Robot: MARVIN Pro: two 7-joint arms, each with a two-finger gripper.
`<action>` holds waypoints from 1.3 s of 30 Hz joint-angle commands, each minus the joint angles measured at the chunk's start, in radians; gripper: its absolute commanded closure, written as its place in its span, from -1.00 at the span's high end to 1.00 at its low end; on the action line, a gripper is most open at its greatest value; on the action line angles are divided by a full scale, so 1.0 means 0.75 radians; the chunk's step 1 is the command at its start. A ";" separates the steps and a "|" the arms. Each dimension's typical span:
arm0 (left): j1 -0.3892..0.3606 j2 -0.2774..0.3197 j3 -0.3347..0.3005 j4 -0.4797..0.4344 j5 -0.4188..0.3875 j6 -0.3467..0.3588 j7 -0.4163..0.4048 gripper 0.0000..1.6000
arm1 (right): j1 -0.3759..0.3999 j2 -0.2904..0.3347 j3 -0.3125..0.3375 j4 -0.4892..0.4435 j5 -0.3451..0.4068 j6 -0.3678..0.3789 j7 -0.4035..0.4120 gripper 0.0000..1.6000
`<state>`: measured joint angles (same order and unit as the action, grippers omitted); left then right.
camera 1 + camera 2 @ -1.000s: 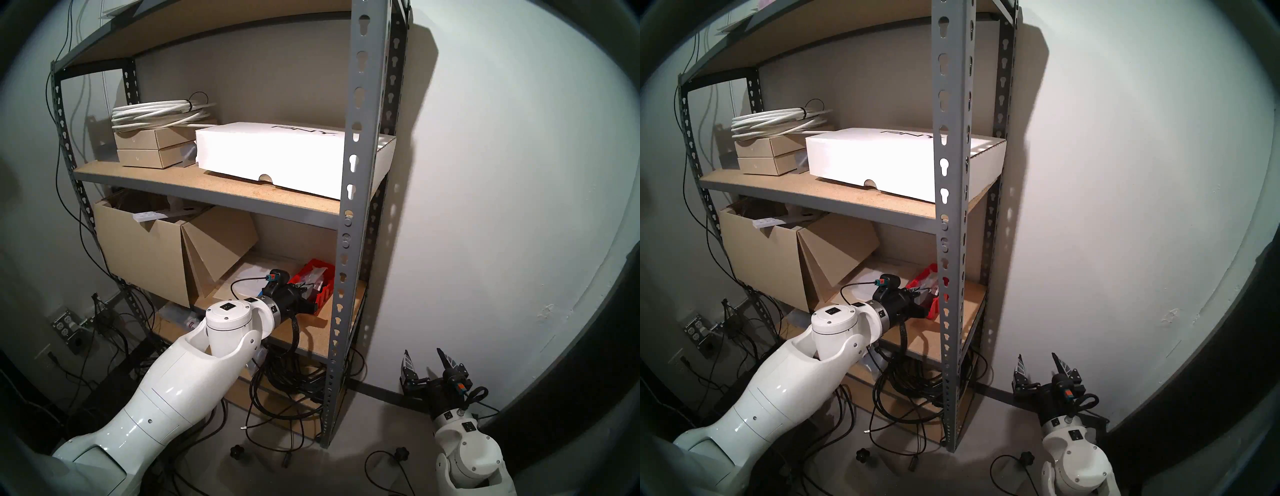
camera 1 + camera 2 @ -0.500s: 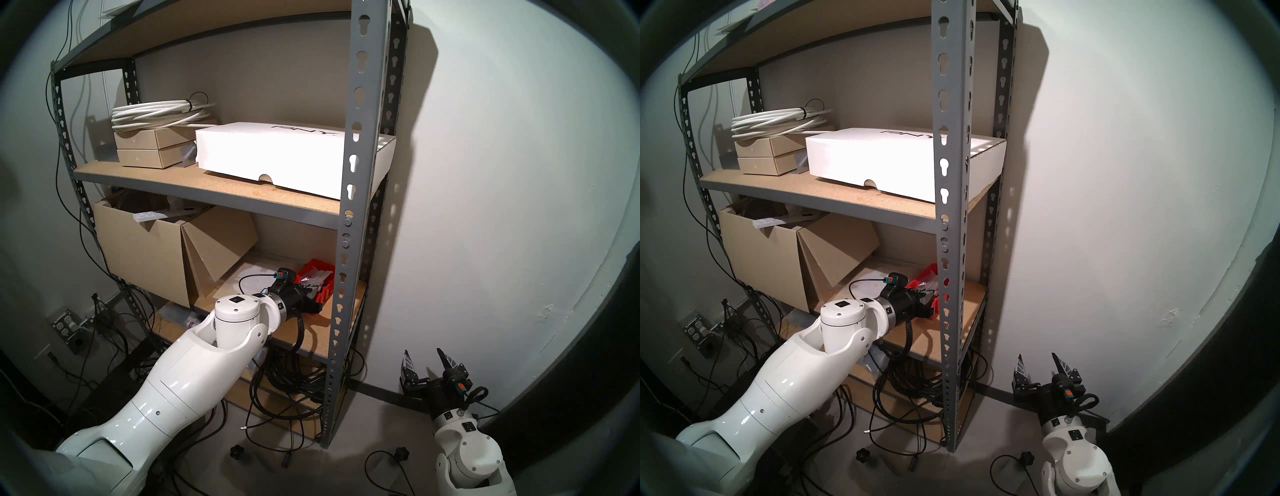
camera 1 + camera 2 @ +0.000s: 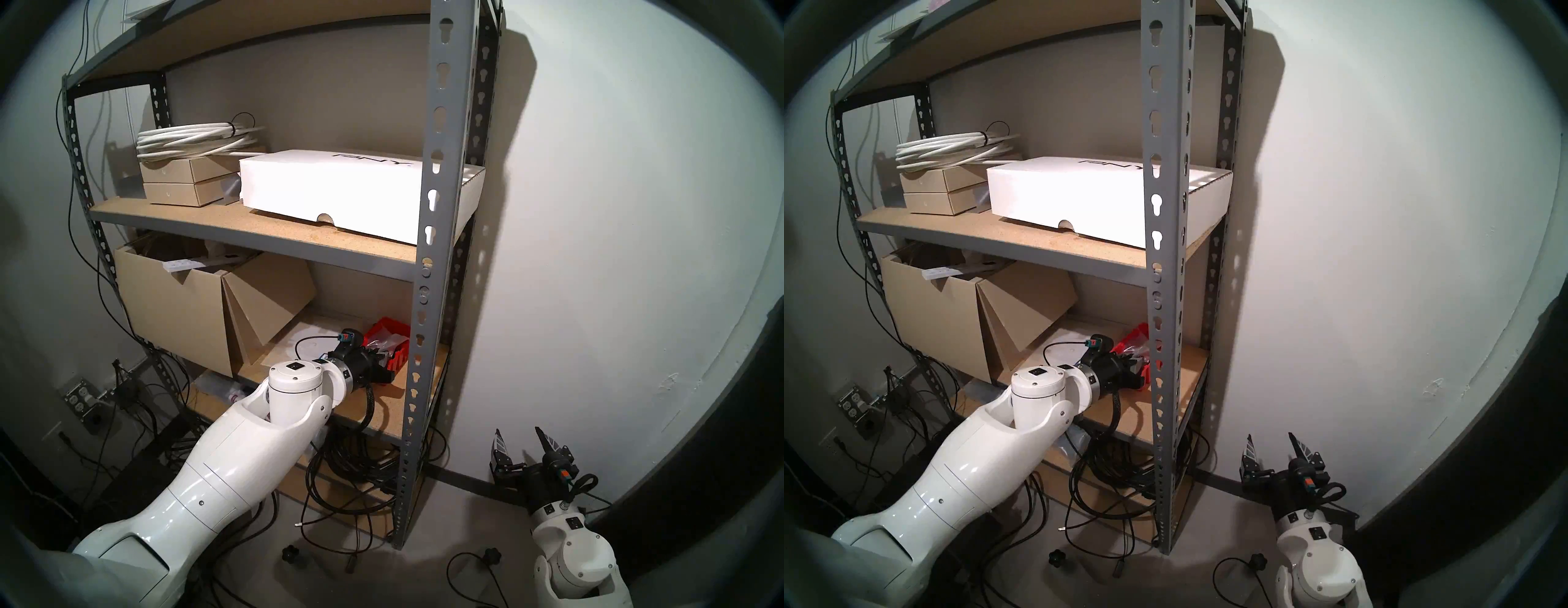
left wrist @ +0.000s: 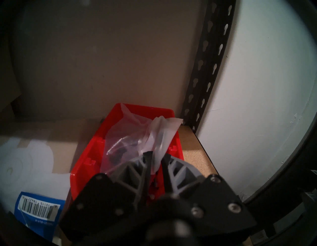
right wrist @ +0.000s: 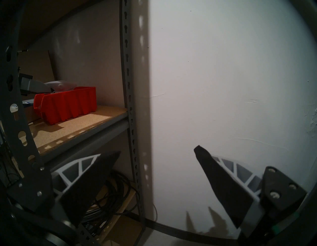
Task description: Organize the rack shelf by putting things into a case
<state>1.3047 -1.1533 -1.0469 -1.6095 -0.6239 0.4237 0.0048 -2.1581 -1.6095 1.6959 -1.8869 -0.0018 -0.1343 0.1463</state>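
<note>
The red slotted bin, the case, stands at the right end of the tan rack shelf, next to the rear upright. A clear plastic bag of small metal and black parts lies in it, its top sticking above the rim. My left gripper hovers over the bin's near end. Its jaws are slightly apart, with the bag's white edge loose between the fingertips. From the head the bin and bag show just beyond the left wrist. My right gripper is open and empty, low beside the rack, near the wall.
A large open cardboard box fills the shelf's left. A flat tan box with a white disc lies between it and the bin. A blue barcode packet lies under my wrist. The front upright stands right of the bin, and cables are coiled below.
My left arm has pushed forward and right over the bin, and its jaws have stayed nearly shut. The right arm has not moved.
</note>
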 commanded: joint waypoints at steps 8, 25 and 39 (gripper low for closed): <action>-0.018 -0.009 -0.036 -0.039 -0.008 -0.039 0.010 0.01 | 0.001 0.000 0.000 -0.028 0.000 -0.003 0.000 1.00; -0.081 -0.031 -0.058 -0.031 -0.022 -0.033 0.030 0.10 | 0.002 0.000 0.000 -0.027 0.000 -0.004 0.000 1.00; -0.101 -0.029 -0.070 -0.002 -0.035 -0.026 0.024 0.11 | 0.001 0.000 0.000 -0.028 0.000 -0.003 0.000 1.00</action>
<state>1.2610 -1.1702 -1.0862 -1.6141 -0.6492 0.4061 0.0231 -2.1581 -1.6095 1.6959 -1.8869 -0.0018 -0.1343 0.1463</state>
